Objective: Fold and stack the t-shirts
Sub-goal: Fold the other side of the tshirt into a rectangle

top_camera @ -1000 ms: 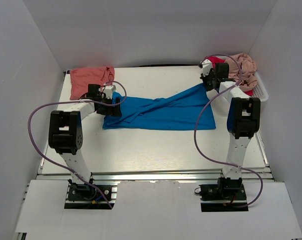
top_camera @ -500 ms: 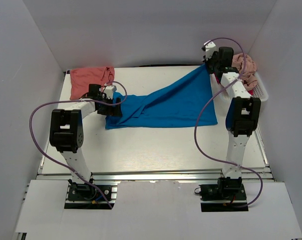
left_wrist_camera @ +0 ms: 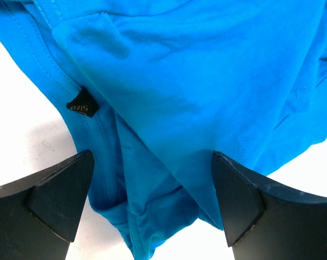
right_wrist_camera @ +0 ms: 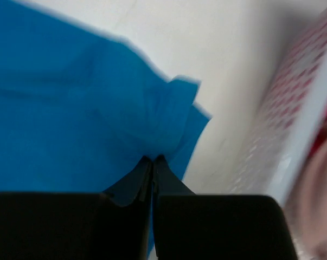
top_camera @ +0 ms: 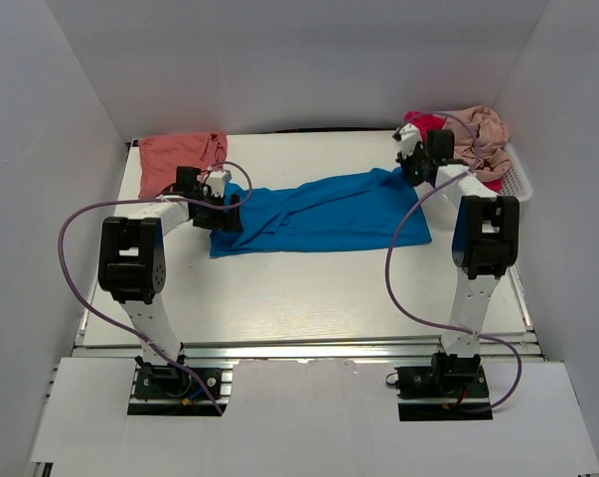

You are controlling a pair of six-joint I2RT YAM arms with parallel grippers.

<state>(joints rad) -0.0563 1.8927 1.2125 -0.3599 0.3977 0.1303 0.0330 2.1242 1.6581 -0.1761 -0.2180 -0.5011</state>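
Note:
The bright blue t-shirt (top_camera: pixel 319 214) lies stretched left to right across the table's middle. My left gripper (top_camera: pixel 222 206) hovers open over its bunched left end; in the left wrist view the two fingers straddle a crumpled fold of blue t-shirt (left_wrist_camera: pixel 206 81) near a black size tag (left_wrist_camera: pixel 81 106), without touching it. My right gripper (top_camera: pixel 411 169) is shut on the shirt's far right corner, where the fabric (right_wrist_camera: pixel 55 108) puckers at the closed tips (right_wrist_camera: pixel 152 158). A salmon-coral t-shirt (top_camera: pixel 180 154) lies at the back left.
A white slotted basket (top_camera: pixel 523 184) stands at the back right, close to my right gripper, with a beige-pink shirt (top_camera: pixel 483 134) and a magenta-red one (top_camera: pixel 425 119) in it. Its wall (right_wrist_camera: pixel 293 119) shows blurred in the right wrist view. White walls enclose the table.
My right gripper raised the blue shirt's corner up and back, then brought it down again; the shirt's right side now lies narrower and more gathered. The left arm has not moved.

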